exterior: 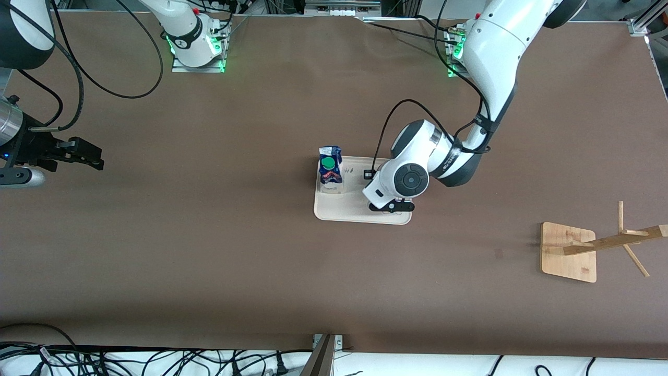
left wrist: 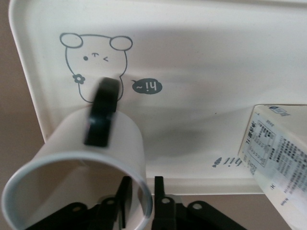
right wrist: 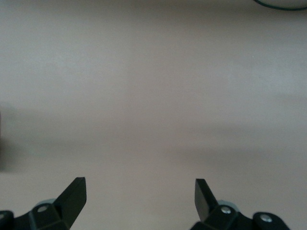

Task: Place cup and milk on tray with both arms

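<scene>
The cream-white tray (exterior: 355,210) lies mid-table. The milk (exterior: 331,168) stands upright on it at the end toward the right arm, and it also shows in the left wrist view (left wrist: 278,153). My left gripper (exterior: 391,207) is over the tray's other end, and the wrist hides the cup in the front view. In the left wrist view this gripper (left wrist: 141,197) is opening around the rim wall of the white cup (left wrist: 72,158), one finger inside and one outside, over the tray (left wrist: 201,72) by its bunny drawing. My right gripper (exterior: 86,155) waits open and empty over bare table (right wrist: 140,189).
A wooden rack (exterior: 569,251) with slanted pegs stands toward the left arm's end of the table, nearer to the front camera than the tray. Cables lie along the table's front edge (exterior: 156,360).
</scene>
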You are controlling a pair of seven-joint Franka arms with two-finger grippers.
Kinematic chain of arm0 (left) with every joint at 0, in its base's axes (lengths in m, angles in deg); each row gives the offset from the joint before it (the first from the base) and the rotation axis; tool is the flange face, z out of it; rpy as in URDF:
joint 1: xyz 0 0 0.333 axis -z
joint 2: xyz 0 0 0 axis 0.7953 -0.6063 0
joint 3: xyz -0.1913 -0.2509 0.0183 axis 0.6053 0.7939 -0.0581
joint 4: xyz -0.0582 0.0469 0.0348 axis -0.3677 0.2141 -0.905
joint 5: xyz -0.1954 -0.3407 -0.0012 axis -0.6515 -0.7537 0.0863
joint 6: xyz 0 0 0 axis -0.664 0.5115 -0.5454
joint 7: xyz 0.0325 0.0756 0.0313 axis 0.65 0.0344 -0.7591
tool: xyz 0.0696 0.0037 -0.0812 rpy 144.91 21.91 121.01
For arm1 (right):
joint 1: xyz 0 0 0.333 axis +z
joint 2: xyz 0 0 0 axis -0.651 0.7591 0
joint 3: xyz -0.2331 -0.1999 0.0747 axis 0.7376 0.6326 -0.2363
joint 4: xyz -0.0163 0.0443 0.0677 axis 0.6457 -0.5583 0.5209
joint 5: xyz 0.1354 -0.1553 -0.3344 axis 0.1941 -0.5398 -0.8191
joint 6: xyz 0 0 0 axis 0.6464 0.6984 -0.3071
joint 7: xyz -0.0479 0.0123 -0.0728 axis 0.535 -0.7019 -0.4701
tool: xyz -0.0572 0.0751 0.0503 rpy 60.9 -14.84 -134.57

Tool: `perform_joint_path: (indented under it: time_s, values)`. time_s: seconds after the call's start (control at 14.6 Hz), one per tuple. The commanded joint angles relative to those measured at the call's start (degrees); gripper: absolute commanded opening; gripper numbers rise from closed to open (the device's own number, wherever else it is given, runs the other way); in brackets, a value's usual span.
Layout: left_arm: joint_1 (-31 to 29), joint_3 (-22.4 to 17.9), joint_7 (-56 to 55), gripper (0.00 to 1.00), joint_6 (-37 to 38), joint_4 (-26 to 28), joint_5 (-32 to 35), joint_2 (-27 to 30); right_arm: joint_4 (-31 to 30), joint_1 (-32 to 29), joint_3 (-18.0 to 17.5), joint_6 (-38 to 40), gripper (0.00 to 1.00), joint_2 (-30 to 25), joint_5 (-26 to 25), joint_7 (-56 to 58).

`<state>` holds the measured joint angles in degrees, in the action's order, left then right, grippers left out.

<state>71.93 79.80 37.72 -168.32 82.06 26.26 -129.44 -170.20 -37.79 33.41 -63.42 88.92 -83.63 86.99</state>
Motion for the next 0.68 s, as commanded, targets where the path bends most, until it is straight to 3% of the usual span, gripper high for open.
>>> perform_joint_path:
  time_s: [0.0, 0.07, 0.41, 0.62]
  values:
    - [0.4, -0.4, -0.2, 0.79, 0.5, -1.7, -1.2, -1.1, -0.6, 0.2, 0.2, 1.3, 1.0, -1.1, -0.5, -5.8]
    - [0.4, -0.4, 0.5, 1.0, 0.3, -1.7, -0.8, -0.7, -0.6, 0.2, 0.2, 1.7, 1.0, -1.1, -0.4, -7.5]
    - [-0.2, -0.3, -1.2, 1.0, 1.2, -4.2, -1.3, 0.0, -0.9, 0.2, 0.2, 1.9, 1.0, -1.2, -0.3, -11.4]
    - [-1.4, -0.4, -3.8, 1.0, 3.7, -4.3, -1.2, 3.4, -0.9, 0.2, 0.0, 2.1, 1.0, -1.2, -0.3, -13.3]
